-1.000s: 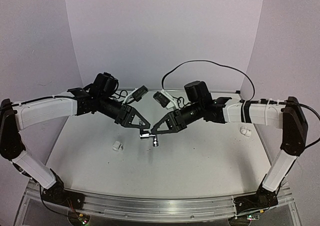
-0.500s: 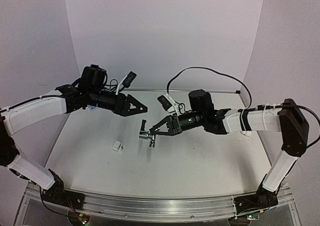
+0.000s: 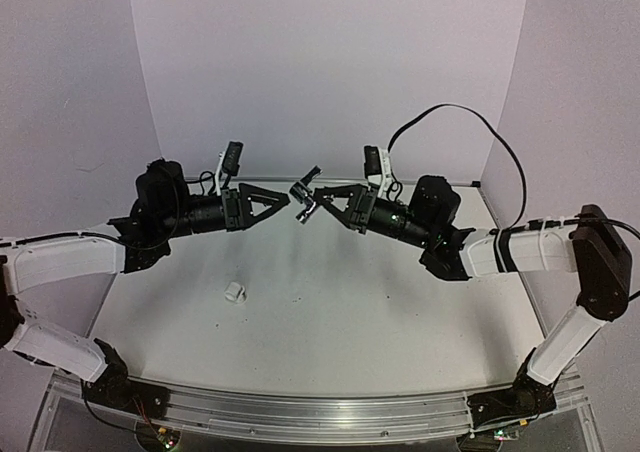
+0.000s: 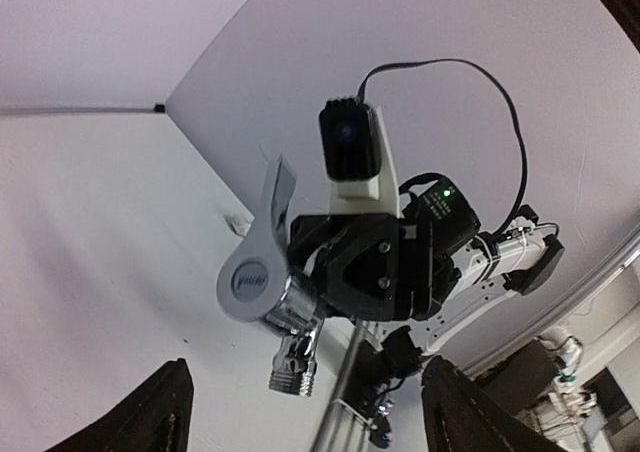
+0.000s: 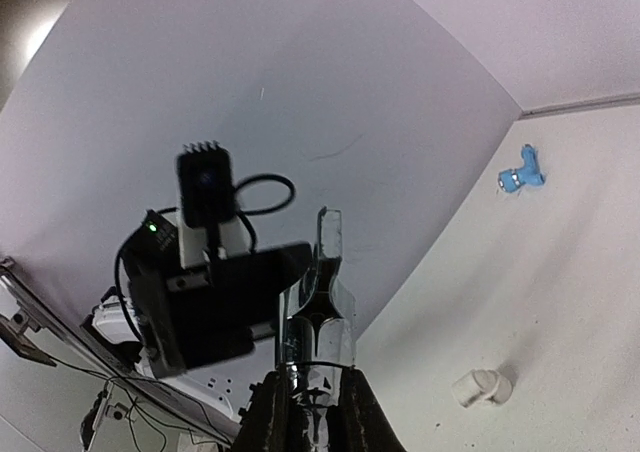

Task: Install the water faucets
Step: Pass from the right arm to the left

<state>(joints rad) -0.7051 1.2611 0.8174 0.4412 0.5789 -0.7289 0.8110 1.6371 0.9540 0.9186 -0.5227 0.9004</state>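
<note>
My right gripper (image 3: 316,200) is shut on the shiny silver faucet (image 3: 303,193), held up in the air above the back of the table. In the right wrist view the fingers (image 5: 272,412) pinch the silver faucet (image 5: 322,322) with its lever pointing away. My left gripper (image 3: 282,204) faces it from the left, open, a short gap away. The left wrist view shows the silver faucet (image 4: 272,297) ahead of the open left gripper (image 4: 309,367), its threaded end pointing down. The blue faucet (image 5: 520,179) lies on the table by the back wall.
A small white pipe fitting (image 3: 235,292) lies on the table left of centre, also seen as the white pipe fitting (image 5: 478,385) in the right wrist view. The white tabletop (image 3: 350,312) meets the flat back wall (image 3: 330,62) behind both arms.
Both grippers met at the silver faucet low over the table. The left one let go and drew back; the right one lifted the faucet up and back. Now they face each other in the air.
</note>
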